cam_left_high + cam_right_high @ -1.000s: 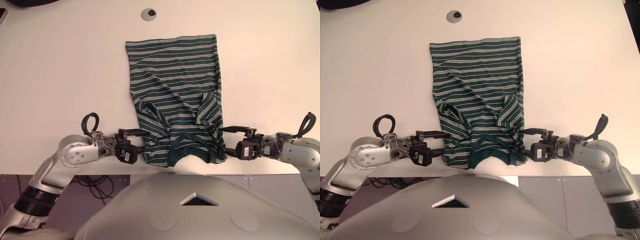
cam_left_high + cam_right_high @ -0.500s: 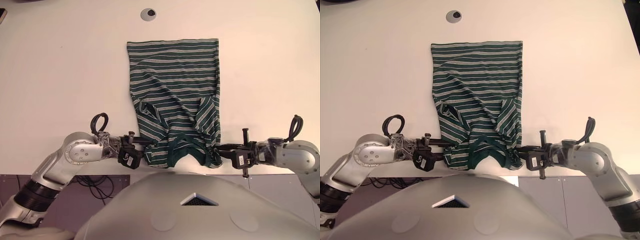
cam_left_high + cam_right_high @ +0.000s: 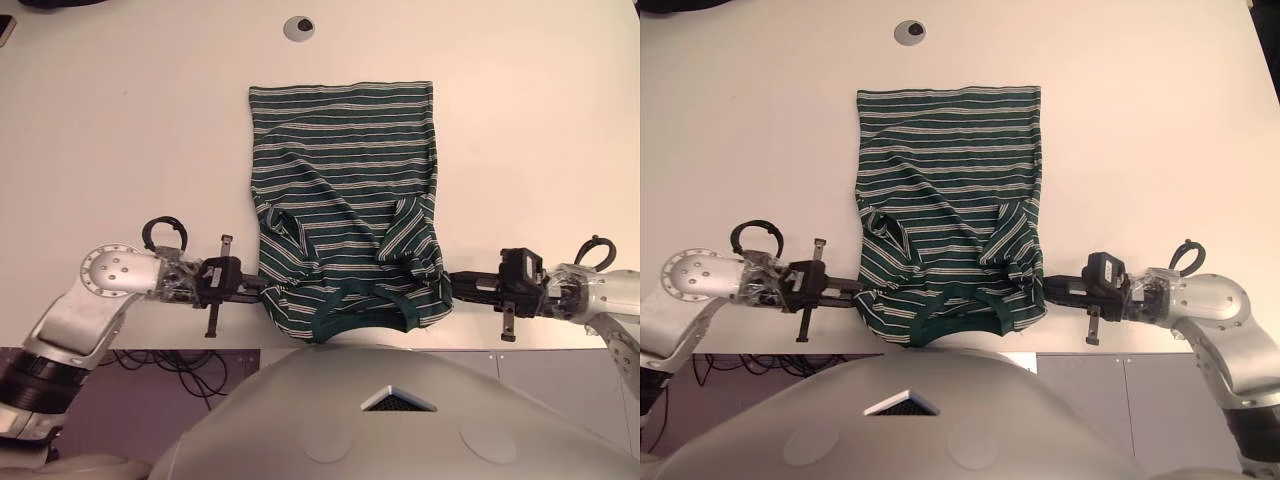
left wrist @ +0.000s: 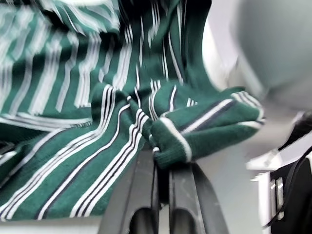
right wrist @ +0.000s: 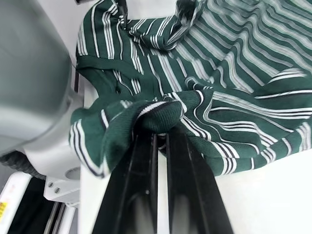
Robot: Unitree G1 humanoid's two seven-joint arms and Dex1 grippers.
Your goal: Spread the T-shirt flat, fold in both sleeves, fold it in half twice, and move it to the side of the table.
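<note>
T-shirt: The green striped T-shirt (image 3: 345, 200) is lying in the middle of the white table (image 3: 120, 130). Its collar (image 3: 350, 300) is at the near edge, just in front of the robot, and its hem (image 3: 340, 88) is toward the far side. Both sleeves are lying folded in over the body, with some wrinkles.

Left gripper: Your left gripper (image 3: 262, 292) is pinching the near left shoulder corner. Its two fingers are pressing together on a bunched fold of the cloth.

Right gripper: Your right gripper (image 3: 450, 285) is clamping the near right shoulder corner in the same way, a little above the table surface.

Step in hand: I am judging that you are pulling the shirt by its shoulders toward the robot.

How to do it well: Lift both corners together and at the same height, with the cloth lightly stretched between them. Draw them straight toward the robot, so that the side edges are staying parallel. Lay the shoulder corners back on the table, and let go only when the cloth is resting flat.

Risk: The folded sleeves are loose, so a fast or uneven lift is probably going to pull them out.

Around: A round cable grommet (image 3: 298, 27) is sitting beyond the hem, well apart from the shirt.
</note>
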